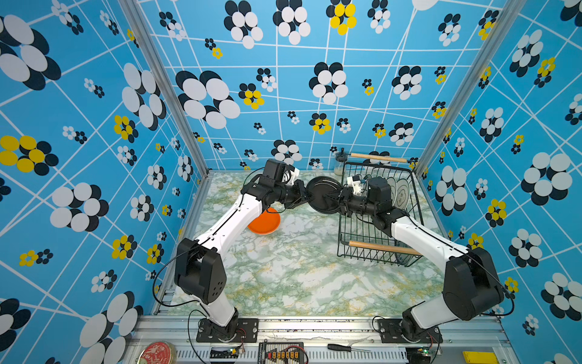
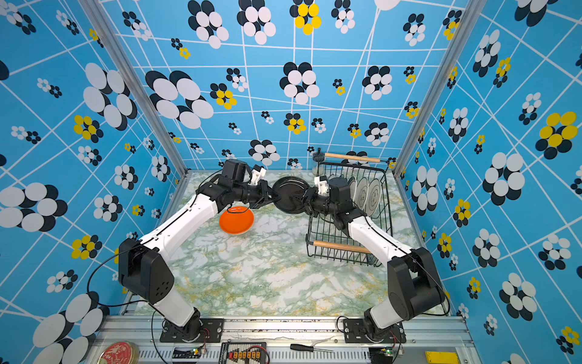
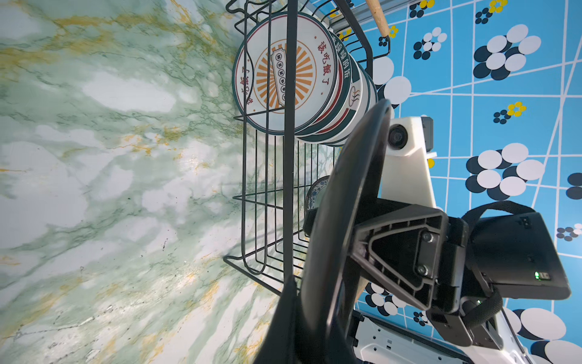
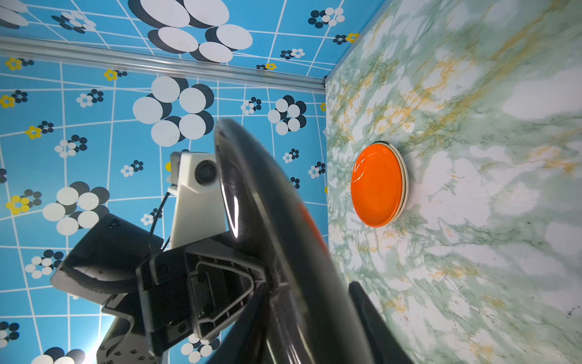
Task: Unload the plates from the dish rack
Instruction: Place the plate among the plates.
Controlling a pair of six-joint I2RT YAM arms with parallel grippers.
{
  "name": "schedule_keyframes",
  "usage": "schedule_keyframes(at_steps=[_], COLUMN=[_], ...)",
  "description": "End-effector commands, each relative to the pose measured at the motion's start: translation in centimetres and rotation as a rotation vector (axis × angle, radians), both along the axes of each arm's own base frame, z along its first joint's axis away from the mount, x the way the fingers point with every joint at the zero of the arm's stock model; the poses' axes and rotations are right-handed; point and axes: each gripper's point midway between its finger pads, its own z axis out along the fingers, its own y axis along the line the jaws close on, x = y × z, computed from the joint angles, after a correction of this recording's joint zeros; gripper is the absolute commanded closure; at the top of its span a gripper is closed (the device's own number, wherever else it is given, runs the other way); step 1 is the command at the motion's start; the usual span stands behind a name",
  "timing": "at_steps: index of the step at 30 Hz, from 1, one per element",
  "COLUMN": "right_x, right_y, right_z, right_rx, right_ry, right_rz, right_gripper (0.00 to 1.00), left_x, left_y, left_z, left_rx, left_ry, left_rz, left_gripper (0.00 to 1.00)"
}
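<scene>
While suspending the glossy black round plate (image 1: 324,195) on edge beside the black wire dish rack (image 1: 371,245), clamping its rim in the left end effector (image 1: 307,197), with the right end effector (image 1: 341,197) parted opposite; likely heading leftward toward the round orange plate (image 1: 266,222).

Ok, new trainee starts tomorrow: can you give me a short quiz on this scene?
1. True or false: the round orange plate lies flat, outside the black wire dish rack.
2. The round black plate is: A) slotted in the rack; B) held up in mid-air; C) stacked on the orange plate.
3. Are the fingers of the left gripper open or shut?
Key: 1 true; 2 B; 3 shut, on the black plate's rim.
</scene>
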Motion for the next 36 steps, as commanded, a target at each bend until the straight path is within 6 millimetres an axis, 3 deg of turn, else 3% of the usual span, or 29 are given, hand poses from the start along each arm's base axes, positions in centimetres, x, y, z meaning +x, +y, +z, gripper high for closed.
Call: schedule_keyframes(at_steps=[1,8,9,13,16,23,26,31,36], right_x=[0.0,-0.5,-0.7,-1.3,-2.2,-5.5,-7.2,-9.6,-11.3], right_y=[0.5,-0.9,-1.4,-3.3,-5.8,-18.5,-22.4,-26.3,-28.2], right_z=[1.6,-0.1,-0.4,-0.9,-1.4,-1.8,-1.3,-0.6,0.1], right_rx=[0.009,-0.158,-0.201,-0.329,-0.489,-1.113,-1.298,-1.455,-1.507], right_ry=[-0.064,-0.041,-0.036,-0.017,0.0,0.071,0.069,0.027,-0.007], right_rz=[0.021,-0.008,-0.018,-0.045,-0.089,-0.378,-0.448,-0.548,-0.607], right_gripper=[0.46,0.03,0.01,0.01,0.01,0.01,0.01,0.01,0.01], left_x=[-0.4,-0.3,-0.3,-0.4,-0.6,-1.2,-1.5,-1.6,-1.2], left_y=[0.0,3.5,4.2,6.8,9.1,15.1,16.8,18.6,19.8], left_z=[-0.2,1.0,1.2,1.5,1.0,-1.7,-3.2,-5.8,-7.7], left_rx=[0.024,0.034,0.037,0.049,0.068,0.156,0.209,0.318,0.385], left_ry=[0.011,0.0,-0.003,-0.004,0.006,0.065,0.088,0.127,0.143], left_rz=[-0.027,0.035,0.047,0.095,0.137,0.261,0.288,0.322,0.347], left_gripper=[1.0,1.0,1.0,1.0,1.0,1.0,1.0,1.0,1.0])
